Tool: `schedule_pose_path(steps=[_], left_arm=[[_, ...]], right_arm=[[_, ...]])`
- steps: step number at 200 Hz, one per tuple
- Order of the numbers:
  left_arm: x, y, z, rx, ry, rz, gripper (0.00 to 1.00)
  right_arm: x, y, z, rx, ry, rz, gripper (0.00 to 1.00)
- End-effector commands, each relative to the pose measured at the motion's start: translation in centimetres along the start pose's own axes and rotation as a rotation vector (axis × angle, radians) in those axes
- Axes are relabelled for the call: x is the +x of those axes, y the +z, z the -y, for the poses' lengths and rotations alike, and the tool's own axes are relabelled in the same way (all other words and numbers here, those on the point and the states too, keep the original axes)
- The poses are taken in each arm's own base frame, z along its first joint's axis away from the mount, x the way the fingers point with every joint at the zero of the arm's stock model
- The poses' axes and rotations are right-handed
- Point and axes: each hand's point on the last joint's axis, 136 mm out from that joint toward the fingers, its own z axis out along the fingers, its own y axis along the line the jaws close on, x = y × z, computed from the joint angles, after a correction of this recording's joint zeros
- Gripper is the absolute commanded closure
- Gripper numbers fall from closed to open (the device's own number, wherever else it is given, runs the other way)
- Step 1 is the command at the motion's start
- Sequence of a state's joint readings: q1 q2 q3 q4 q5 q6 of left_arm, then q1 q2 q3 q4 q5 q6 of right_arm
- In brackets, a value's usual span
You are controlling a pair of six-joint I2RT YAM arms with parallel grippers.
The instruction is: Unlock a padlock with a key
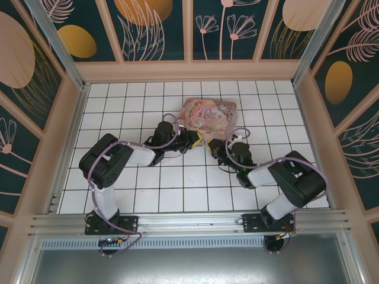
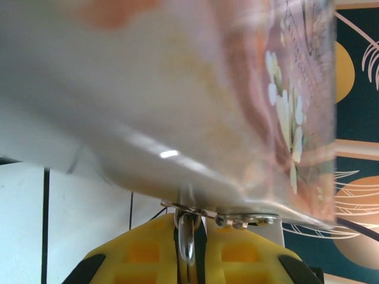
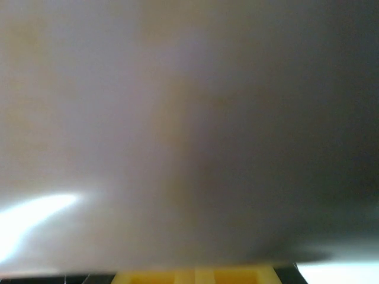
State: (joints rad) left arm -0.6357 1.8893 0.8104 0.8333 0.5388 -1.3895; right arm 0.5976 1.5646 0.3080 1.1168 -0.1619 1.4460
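Desk of white tiles with dark grid lines is what I am working over, with floral panels on 3 sides. On the overhead camera my left arm bends in from the left. Its end effector sits at the near edge of the pink floral tin, which lies toward the back of the desk near the middle. From the left wrist camera I see its 2 yellow fingers drawn almost together on the padlock. The thin silver shackle stands upright in the narrow slot between them and loops through the metal hasp on the tin's lower edge. Just to the right, the right end effector meets the same edge, close beside the left one, with the right arm folded behind it. Its jaws are fully closed. Its wrist camera gives a grey blur above a strip of yellow, and I cannot tell whether anything is pinched.
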Motion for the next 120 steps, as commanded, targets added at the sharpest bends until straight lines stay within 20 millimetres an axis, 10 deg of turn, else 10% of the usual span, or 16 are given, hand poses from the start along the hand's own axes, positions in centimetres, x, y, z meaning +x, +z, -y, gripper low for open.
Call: schedule_pose_path(steps=[1, 120], left_arm=[[2.0, 0.9, 2.1, 0.066, 0.039, -0.083, 1.0], [2.3, 0.7, 2.2, 0.064, 0.05, -0.093, 1.0]], right_arm=[[0.9, 0.6, -4.3, -0.162, 0.007, -0.044, 1.0], [-2.3, 1.0, -0.6, 0.017, -0.224, -0.01, 1.0]])
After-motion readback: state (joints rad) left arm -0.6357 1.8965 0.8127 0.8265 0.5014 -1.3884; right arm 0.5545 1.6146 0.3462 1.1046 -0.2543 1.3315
